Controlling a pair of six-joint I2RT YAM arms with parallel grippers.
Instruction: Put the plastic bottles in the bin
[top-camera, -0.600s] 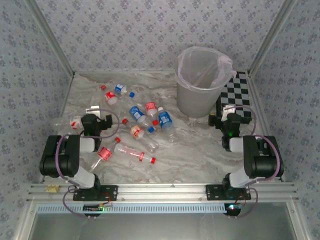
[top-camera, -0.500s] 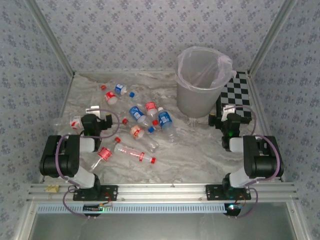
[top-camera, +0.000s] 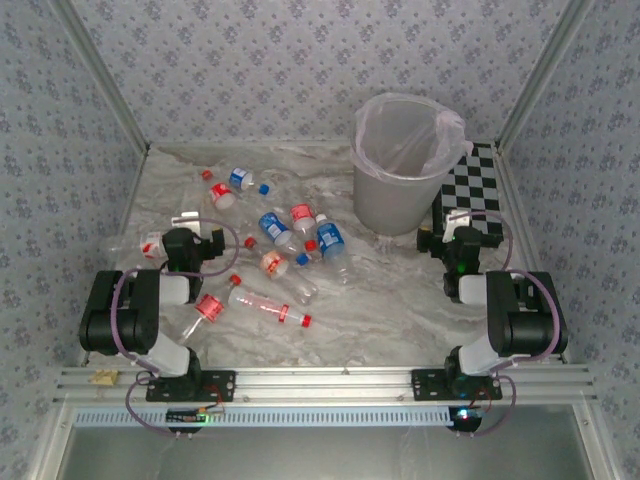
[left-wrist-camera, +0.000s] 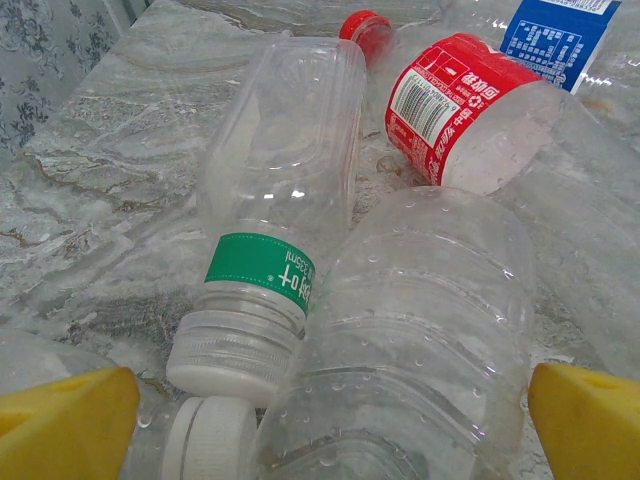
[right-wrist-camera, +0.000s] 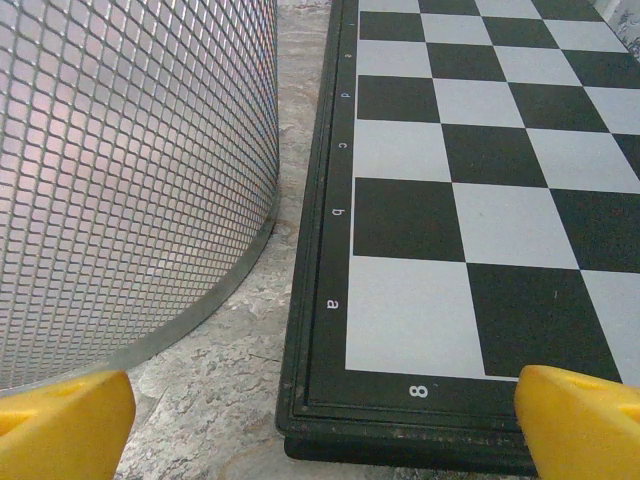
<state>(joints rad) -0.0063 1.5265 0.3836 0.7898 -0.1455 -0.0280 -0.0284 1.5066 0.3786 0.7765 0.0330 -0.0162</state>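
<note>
Both my left fingers (left-wrist-camera: 60, 425) and right fingers (right-wrist-camera: 60, 420) stood spread, empty; closing the left over crowded plastic bottles (left-wrist-camera: 400, 330) could squirt one sideways.

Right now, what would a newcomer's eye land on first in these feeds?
The scatter of plastic bottles across the left and middle of the table stands out first. Next comes the tall grey bin at the far right, with a checkerboard flat beside it on its right. Close up, the open left end effector hangs over a clear green-labelled bottle.
</note>
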